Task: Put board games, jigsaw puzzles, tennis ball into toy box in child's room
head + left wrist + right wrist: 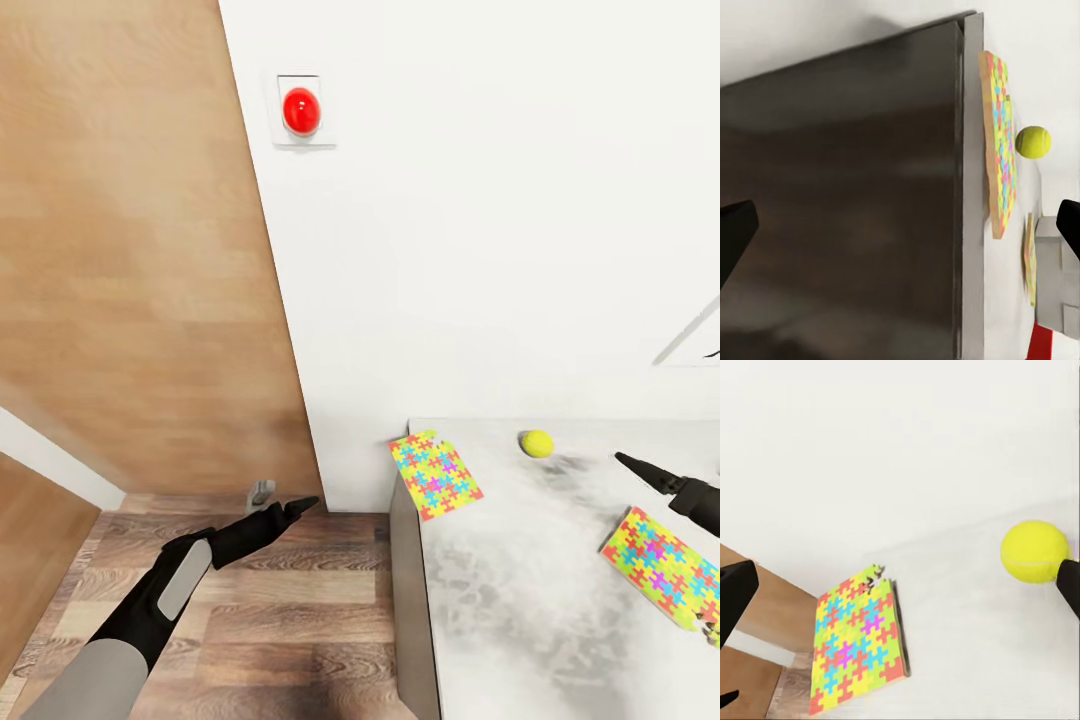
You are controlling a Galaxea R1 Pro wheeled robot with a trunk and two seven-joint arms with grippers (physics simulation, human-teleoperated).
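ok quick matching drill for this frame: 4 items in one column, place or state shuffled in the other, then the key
Items:
1. tennis ball
2. jigsaw puzzle at the table corner
3. left gripper
4. red button

Places:
A. over the wood floor, beside the table
B. on the white wall
C. on the tabletop near the wall
D. overhanging the table's edge

Pairs: 1-C, 2-D, 3-A, 4-B

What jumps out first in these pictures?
Two bright jigsaw puzzles on the pale table: one overhanging the table's left corner, one by its right side. A yellow tennis ball sits between them near the wall, and a red button glows high on that wall.
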